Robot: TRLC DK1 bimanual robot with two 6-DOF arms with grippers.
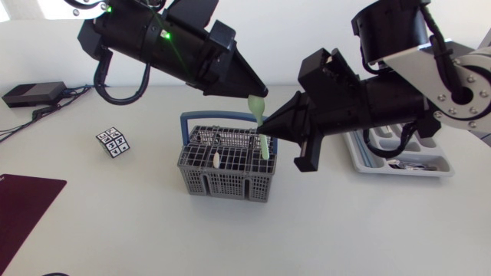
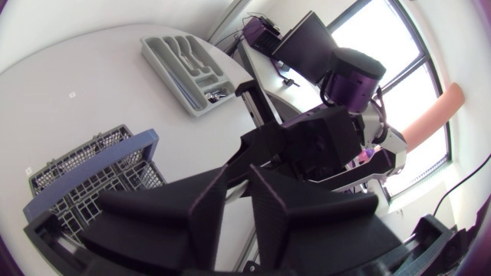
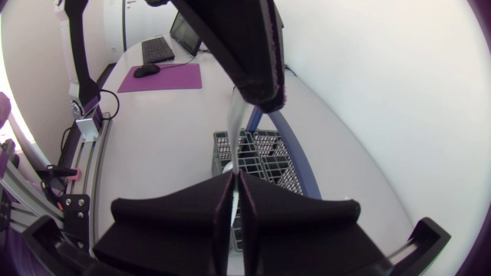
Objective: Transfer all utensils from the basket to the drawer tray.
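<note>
I'm mid-transfer: my right gripper [image 1: 270, 125] is clamped on the green utensil [image 1: 265, 146], whose lower end hangs clear above the basket [image 1: 230, 184]; I cannot tell whether my left gripper [image 1: 261, 92] at its top grips it, so next I'd carry it to the drawer tray [image 1: 360, 162]

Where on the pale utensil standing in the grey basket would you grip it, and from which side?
Grip the pale utensil by its upper end, coming straight down. It stands roughly upright inside the basket, whose grid walls block every side; only the top is open. The green utensil held just above may be in the way.
</note>
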